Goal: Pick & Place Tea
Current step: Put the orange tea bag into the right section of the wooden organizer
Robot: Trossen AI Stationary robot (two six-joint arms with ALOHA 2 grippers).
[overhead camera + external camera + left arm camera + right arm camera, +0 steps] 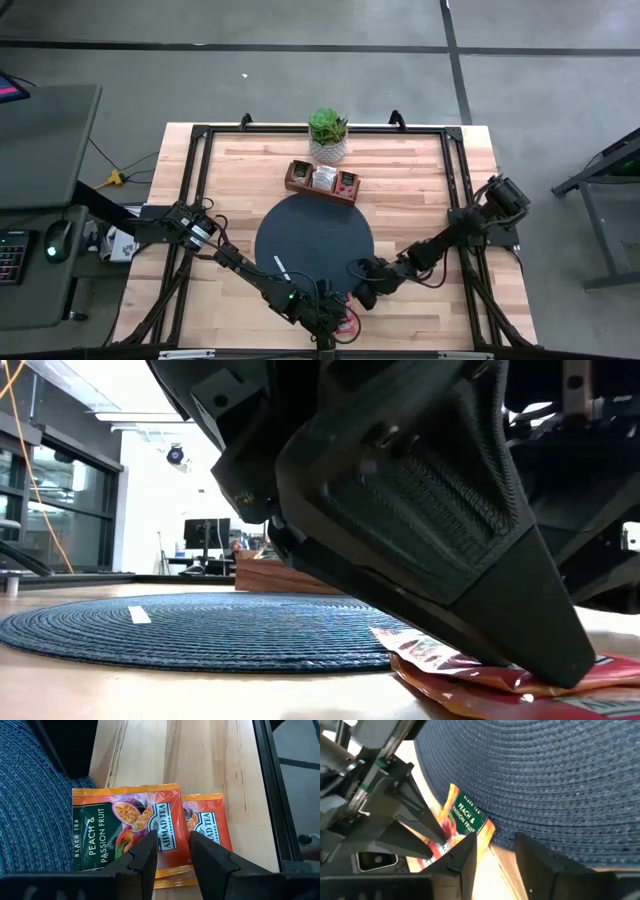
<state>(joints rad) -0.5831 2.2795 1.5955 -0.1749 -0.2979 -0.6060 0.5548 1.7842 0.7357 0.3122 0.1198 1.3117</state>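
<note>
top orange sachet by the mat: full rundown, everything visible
The top orange sachet is a flat, glossy orange-red foil square with a dark green panel reading "Black Tea, Peach & Passion Fruit", fruit artwork and an Ahmad Tea logo. It lies flat on the wooden table at the dark woven mat's edge, overlapping a second matching sachet. The left gripper has its fingertips straddling its edge.

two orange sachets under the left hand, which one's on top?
The Peach & Passion Fruit sachet, with its label fully visible, lying partly on the dark mat. It overlaps the other orange sachet, which lies wholly on bare wood.
</note>
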